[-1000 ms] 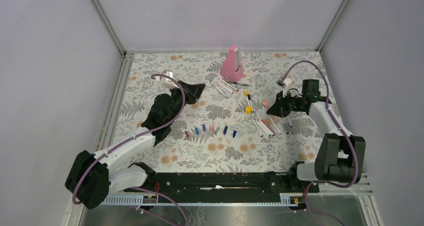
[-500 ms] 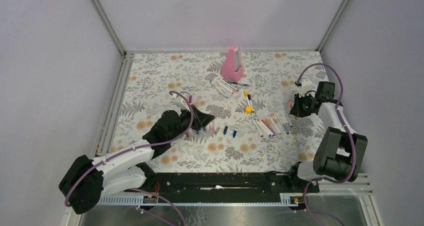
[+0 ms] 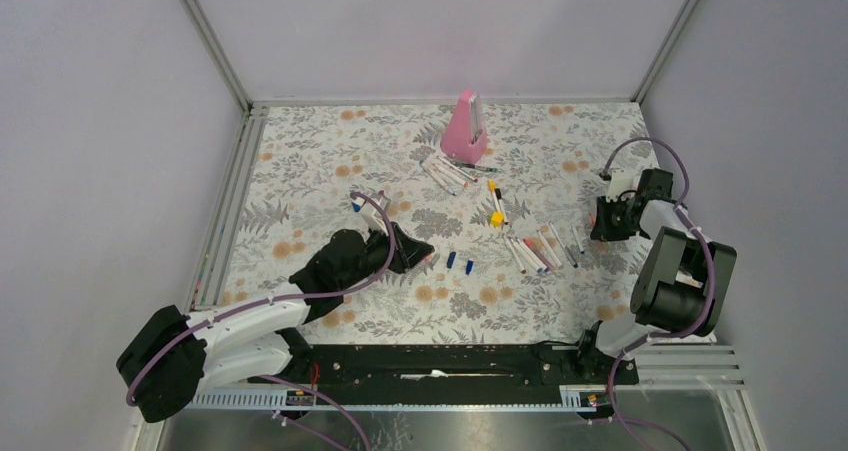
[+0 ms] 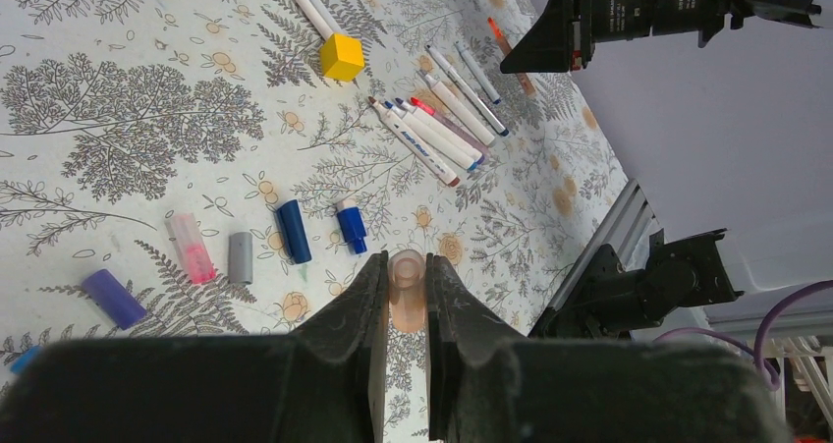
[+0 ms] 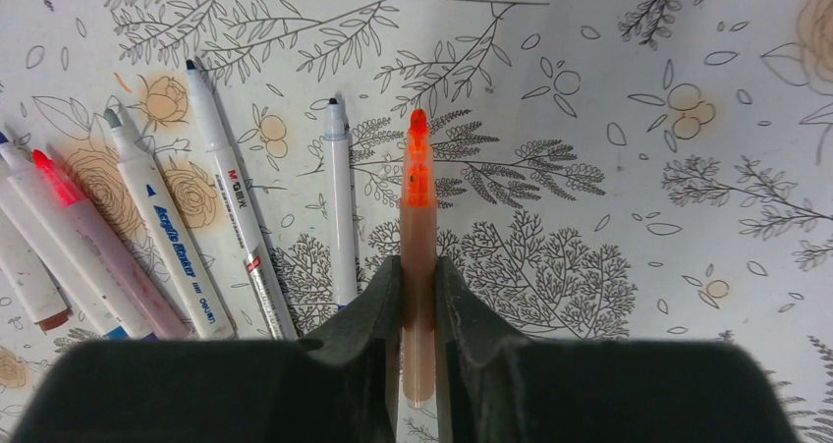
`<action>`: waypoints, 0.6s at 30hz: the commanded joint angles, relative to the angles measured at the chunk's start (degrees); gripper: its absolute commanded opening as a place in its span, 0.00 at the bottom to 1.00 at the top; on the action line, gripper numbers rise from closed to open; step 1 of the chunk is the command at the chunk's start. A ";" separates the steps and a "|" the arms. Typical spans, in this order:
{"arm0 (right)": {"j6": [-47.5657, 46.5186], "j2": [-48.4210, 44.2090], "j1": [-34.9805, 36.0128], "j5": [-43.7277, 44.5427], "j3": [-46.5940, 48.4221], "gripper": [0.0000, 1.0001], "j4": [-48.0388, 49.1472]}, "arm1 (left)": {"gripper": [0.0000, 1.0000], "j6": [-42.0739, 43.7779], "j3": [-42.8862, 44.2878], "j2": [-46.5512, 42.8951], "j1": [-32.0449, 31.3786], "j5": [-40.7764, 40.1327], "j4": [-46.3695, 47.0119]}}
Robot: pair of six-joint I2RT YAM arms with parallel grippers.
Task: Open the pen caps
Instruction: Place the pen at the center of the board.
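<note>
Both of your grippers are holding something.
From above, you see your left gripper (image 3: pixel 420 254) raised over the flowery table (image 3: pixel 300 161), just beside two blue caps (image 3: pixel 451 260). Your right gripper (image 3: pixel 601 227) is at the right side, near the white pens (image 3: pixel 535 252), and the pink wedge (image 3: pixel 466 128) stands at the back. In your left wrist view, the jaws are closed on a peach cap (image 4: pixel 406 291). More loose caps (image 4: pixel 293 232), pink, grey, blue and purple, lie on the table beyond it. In your right wrist view, the jaws squeeze an orange pen (image 5: pixel 417 207) from both sides. Its bare orange tip points away from you, and white pens lie beside it on the left.
</note>
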 commanded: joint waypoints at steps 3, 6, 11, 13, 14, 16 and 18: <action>0.87 2.15 -0.12 0.55 2.46 0.23 0.37 | 0.00 1.73 -0.03 0.25 -0.92 -1.40 3.11; 0.77 3.00 -0.12 -0.30 2.93 0.28 -0.68 | 0.00 2.14 0.42 0.51 -1.51 -1.60 2.95; 0.78 3.46 -0.12 -0.77 3.54 0.35 -1.62 | 0.00 2.75 1.57 1.56 -3.39 -2.33 2.44; 0.76 2.88 -0.12 -1.00 3.54 0.37 -1.69 | 0.00 3.00 2.13 1.99 -4.23 -2.86 2.08; 0.77 2.58 -0.12 -1.21 3.61 0.37 -1.84 | 0.00 3.13 2.50 2.31 -4.69 -3.09 1.80; 0.80 1.58 -0.12 -1.64 3.51 0.38 -2.01 | 0.00 3.52 3.38 3.02 -5.73 -3.92 1.14; 0.75 0.10 -0.12 -2.17 3.26 0.38 -1.99 | 0.01 3.91 4.43 3.82 -7.09 -4.98 0.27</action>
